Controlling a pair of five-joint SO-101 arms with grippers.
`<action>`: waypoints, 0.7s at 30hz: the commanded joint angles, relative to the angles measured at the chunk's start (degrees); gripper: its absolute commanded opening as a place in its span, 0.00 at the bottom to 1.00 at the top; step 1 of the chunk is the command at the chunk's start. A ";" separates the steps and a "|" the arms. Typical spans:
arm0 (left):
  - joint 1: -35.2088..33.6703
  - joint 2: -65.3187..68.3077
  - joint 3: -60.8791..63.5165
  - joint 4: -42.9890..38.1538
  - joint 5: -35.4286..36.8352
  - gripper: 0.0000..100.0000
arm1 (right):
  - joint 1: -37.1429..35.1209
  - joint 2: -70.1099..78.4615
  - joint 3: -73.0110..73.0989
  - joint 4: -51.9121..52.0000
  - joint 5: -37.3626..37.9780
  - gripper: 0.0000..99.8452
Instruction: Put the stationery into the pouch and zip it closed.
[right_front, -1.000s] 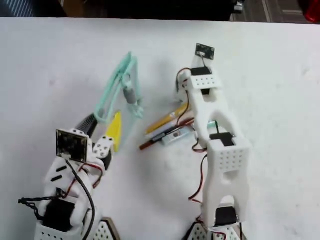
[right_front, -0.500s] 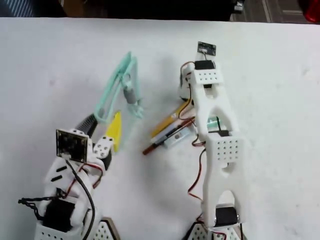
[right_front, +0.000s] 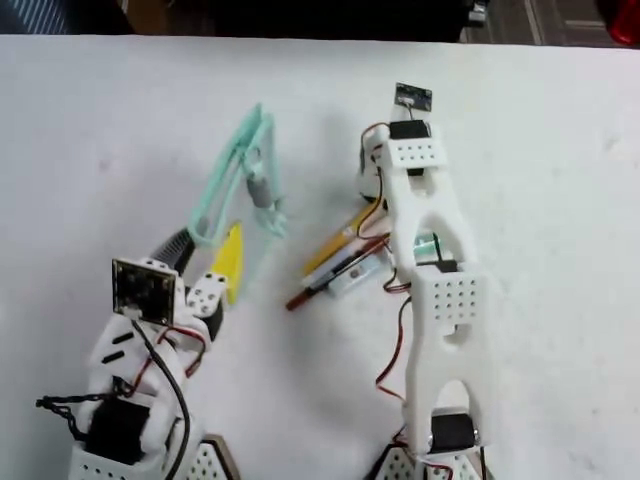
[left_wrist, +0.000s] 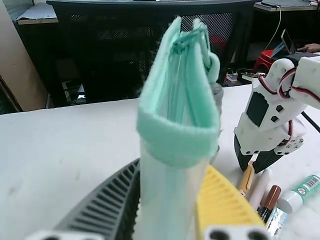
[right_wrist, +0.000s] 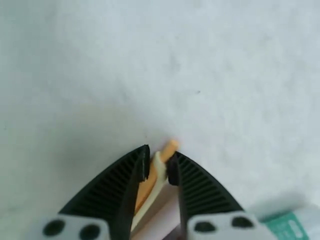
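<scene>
On my far left, the left tool (right_front: 213, 243) was clenched on the near end of the pouch (right_front: 240, 170). Its grey finger (left_wrist: 107, 202) sat on one side and its yellow finger (left_wrist: 225, 202) on the other, with the clear wall pinched between them. The pouch rested on the white table (right_front: 540, 150) and ran away from that tool, its mint-green edging spread apart along the top, so the mouth stood open. Through the clear side I could make out a grey item (right_front: 259, 186), though I could not tell what it was.

To the right of the pouch, and apart from it, the loose stationery lay in a slanted bundle on the table. An orange pen (right_front: 335, 245) was farthest from me, a brown pen (right_front: 300, 296) was nearer me, and a white marker (right_front: 352, 272) lay against them. The marker's green end (right_front: 428, 243) peeked out from under the right arm.

That arm stretched over the bundle from my side of the table. Its right tool (right_wrist: 157, 162) was down at the table and gripped the far end of the orange pen. The two dark ribbed fingers were nearly together, and the orange tip poked out just past them. In the left wrist view, the tool stood upright over the pens.
</scene>
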 joint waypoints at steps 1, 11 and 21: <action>-0.22 0.40 0.26 0.35 0.09 0.16 | 0.66 -5.23 -1.49 2.24 1.05 0.02; -0.22 0.40 1.14 0.70 0.09 0.16 | 2.77 -34.77 -1.41 8.57 1.14 0.02; -0.22 0.40 1.14 0.79 0.09 0.16 | -1.98 -54.73 -1.41 12.26 8.88 0.02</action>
